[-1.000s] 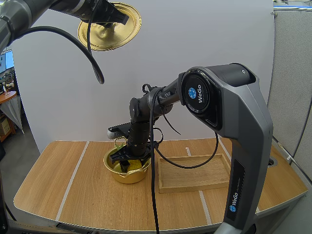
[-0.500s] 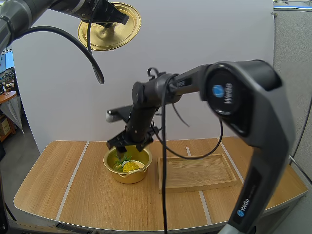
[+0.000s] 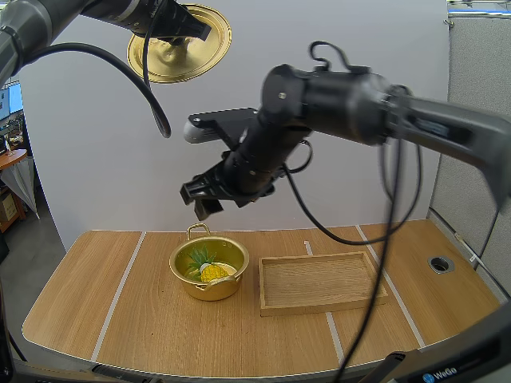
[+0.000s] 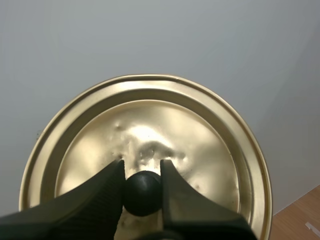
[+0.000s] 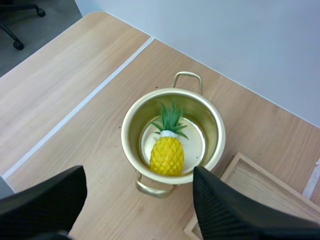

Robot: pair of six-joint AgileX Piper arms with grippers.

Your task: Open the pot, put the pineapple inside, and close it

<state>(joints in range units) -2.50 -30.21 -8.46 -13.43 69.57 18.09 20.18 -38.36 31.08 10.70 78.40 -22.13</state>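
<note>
The pineapple (image 5: 167, 154) sits inside the open pot (image 3: 209, 290), left of the wooden tray (image 3: 319, 284) on the worktop (image 3: 120, 319). My right tool (image 3: 204, 199) hangs above the pot, fingers apart and empty. My left tool (image 4: 142, 166), high at the far left, is clamped on the lid's (image 4: 205, 145) black knob (image 4: 143, 194). I judge closing is the step in hand. Next, the right arm should swing clear, then I lower the lid squarely onto the rim.

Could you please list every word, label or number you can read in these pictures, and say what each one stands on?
"WeGo": on the right arm, small, beside a round logo.
No text on the pot, pineapple, lid or tray.
</note>
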